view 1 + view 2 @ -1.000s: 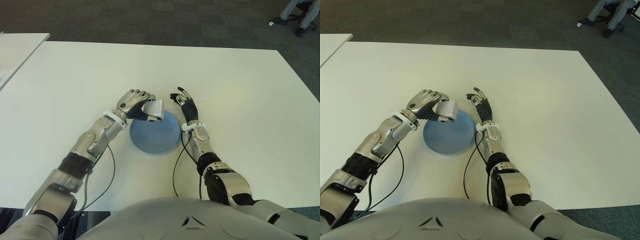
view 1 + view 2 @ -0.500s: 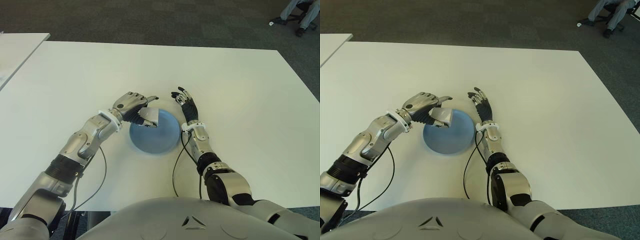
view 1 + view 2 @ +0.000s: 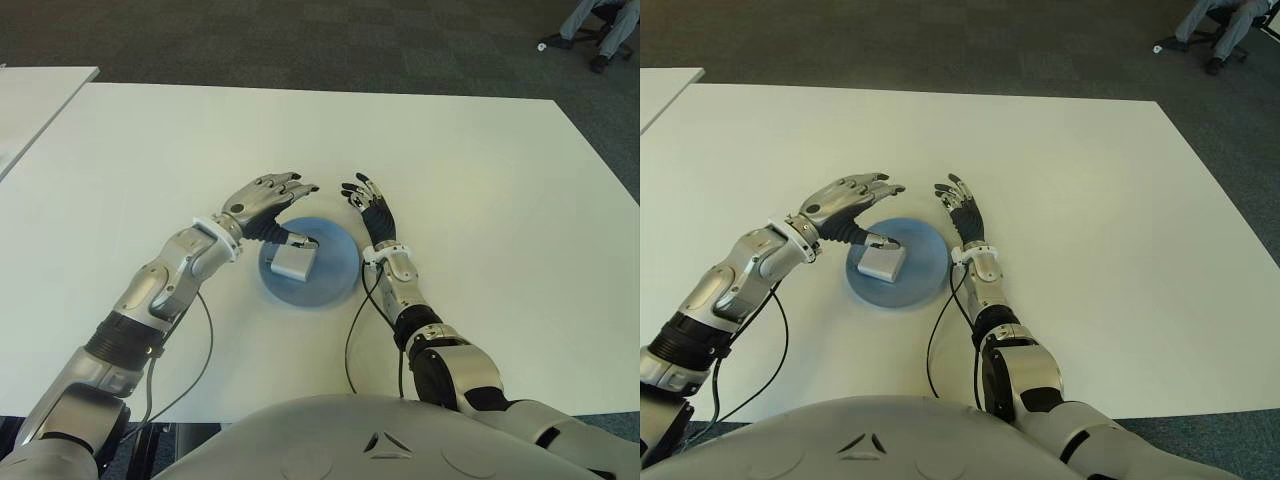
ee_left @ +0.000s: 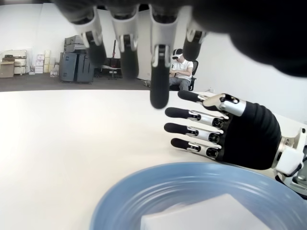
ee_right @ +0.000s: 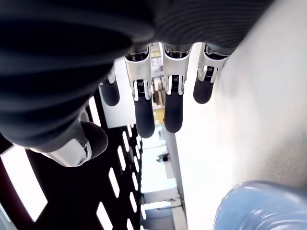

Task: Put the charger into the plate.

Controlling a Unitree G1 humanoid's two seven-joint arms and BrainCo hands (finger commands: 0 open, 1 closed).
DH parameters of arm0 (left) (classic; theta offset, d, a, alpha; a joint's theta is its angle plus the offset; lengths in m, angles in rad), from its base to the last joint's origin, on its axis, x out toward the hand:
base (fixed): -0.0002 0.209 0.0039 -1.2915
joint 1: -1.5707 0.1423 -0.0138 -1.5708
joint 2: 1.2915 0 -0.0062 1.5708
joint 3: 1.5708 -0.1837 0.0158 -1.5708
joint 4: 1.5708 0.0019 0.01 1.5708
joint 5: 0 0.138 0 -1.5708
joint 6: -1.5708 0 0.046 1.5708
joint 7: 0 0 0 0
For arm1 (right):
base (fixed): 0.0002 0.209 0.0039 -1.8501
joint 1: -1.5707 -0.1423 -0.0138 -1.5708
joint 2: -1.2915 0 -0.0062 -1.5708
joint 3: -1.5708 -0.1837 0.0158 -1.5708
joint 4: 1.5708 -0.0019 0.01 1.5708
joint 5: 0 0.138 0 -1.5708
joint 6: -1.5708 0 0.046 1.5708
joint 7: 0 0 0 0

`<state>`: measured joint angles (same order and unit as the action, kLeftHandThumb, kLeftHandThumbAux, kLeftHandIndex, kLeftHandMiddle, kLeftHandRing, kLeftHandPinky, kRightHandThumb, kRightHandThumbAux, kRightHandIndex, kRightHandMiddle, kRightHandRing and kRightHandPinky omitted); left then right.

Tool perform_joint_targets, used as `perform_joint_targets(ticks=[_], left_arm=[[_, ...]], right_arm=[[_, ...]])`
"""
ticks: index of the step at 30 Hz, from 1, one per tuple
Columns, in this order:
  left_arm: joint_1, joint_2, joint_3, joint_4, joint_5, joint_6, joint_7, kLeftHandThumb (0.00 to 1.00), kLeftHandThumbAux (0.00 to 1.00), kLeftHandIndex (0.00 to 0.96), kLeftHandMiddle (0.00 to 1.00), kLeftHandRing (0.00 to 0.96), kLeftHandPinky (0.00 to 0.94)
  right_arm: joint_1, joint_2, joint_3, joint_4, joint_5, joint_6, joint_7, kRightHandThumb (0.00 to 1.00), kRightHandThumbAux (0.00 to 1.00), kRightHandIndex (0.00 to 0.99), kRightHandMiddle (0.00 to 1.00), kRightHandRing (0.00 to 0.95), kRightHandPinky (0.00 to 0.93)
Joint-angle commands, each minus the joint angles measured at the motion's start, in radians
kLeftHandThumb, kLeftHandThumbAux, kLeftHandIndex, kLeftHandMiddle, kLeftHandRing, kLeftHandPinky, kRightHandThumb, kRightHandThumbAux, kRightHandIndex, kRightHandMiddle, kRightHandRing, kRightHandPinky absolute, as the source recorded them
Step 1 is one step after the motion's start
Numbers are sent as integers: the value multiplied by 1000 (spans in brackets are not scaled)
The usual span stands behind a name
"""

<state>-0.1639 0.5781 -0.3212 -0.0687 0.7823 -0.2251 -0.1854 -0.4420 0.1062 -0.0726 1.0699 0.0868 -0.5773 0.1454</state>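
The white square charger lies flat in the blue plate at the middle of the white table. My left hand hovers over the plate's far left rim with its fingers spread and nothing in them; its thumb reaches down close to the charger. In the left wrist view the charger shows below the open fingers. My right hand stands just right of the plate, fingers relaxed and apart, holding nothing.
A second white table adjoins at the far left. Black cables run along both forearms near the table's front edge. A seated person is on the dark carpet at the far right.
My left hand has let go of the charger, which dropped from its fingers into the plate. The fingers have spread open. My right hand has stayed in place.
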Motion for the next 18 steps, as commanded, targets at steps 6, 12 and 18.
perform_joint_targets(ticks=[6,12,18], left_arm=[[17,3,17,-18,-16,23,-26,246,283,0,0,0,0],[22,-2,22,-25,-10,27,-15,225,296,0,0,0,0],[25,-5,29,-29,-1,26,-1,204,317,0,0,0,0]], right_arm=[[18,68,-10,36,17,50,-5,0,549,130,309,258,175],[17,68,-11,37,16,56,-5,0,536,135,308,256,176],[14,68,-11,40,14,59,-4,0,529,136,303,249,162]])
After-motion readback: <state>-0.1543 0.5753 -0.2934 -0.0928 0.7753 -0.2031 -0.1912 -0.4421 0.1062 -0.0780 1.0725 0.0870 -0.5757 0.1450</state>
